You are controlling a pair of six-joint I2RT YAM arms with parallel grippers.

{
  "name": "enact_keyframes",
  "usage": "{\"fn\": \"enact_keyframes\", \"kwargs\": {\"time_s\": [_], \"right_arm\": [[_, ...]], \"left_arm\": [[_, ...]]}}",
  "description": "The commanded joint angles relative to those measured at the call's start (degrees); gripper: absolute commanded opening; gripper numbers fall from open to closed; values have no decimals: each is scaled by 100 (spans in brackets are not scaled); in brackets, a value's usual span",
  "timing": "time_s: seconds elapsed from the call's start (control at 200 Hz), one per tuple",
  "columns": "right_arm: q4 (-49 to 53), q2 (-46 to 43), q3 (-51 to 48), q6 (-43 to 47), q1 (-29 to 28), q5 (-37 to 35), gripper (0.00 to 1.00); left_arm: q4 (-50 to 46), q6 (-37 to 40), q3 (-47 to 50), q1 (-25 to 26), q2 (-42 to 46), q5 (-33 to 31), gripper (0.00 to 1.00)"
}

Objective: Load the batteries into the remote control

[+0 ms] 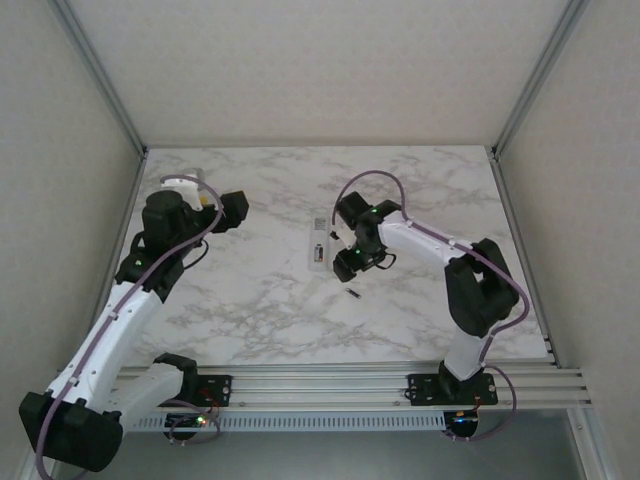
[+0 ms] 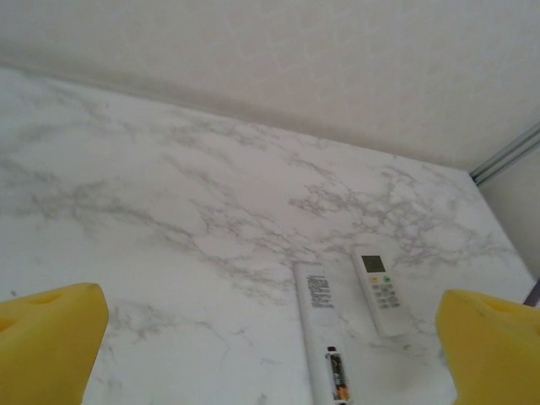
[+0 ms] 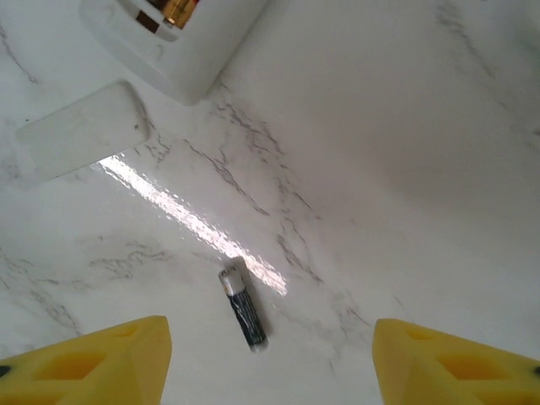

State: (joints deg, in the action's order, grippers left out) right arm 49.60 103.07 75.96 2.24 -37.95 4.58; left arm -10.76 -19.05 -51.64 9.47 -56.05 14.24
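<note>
Left gripper (image 2: 270,344) stood wide open, holding and touching nothing. Right gripper (image 3: 283,359) was open above the white marble table (image 3: 405,169). A slim dark battery (image 3: 244,308) lay untouched on the table between its jaws, near the long white remote (image 3: 181,51).

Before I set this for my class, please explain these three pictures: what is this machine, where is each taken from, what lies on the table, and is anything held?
These are two robot arms bolted at a marble table's near edge. One picture looks down from above; the other two come from wrist cameras, yellow fingers at the edges. The left tool and the right tool are open, holding nothing. One remote lies face down with a battery in its open back; a second remote lies face up beside it. A loose battery lies before the right tool.
</note>
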Motion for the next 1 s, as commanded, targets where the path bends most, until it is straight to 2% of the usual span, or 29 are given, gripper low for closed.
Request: {"fn": "enact_keyframes", "kwargs": {"time_s": [0.0, 0.11, 0.365, 0.616, 0.661, 0.811, 0.996], "right_arm": [[312, 308, 112, 131, -151, -97, 63], [219, 347, -39, 12, -251, -70, 59], [213, 336, -303, -118, -444, 149, 53], [79, 721, -227, -405, -458, -442, 40], [58, 766, -229, -455, -631, -512, 37], [27, 891, -211, -548, -717, -572, 29], [10, 1103, -125, -674, -744, -387, 16]], "left_arm": [[-543, -670, -173, -459, -211, 1049, 100], [-817, -643, -326, -786, -501, 1558, 100], [-809, -447, -290, -746, -604, 1427, 100], [-1092, 35, -420, -452, -565, 806, 100], [-1140, 138, -448, -377, -556, 708, 100], [-1168, 182, -418, -237, -573, 246, 100], [-1101, 181, -395, -195, -618, 155, 100]]}}
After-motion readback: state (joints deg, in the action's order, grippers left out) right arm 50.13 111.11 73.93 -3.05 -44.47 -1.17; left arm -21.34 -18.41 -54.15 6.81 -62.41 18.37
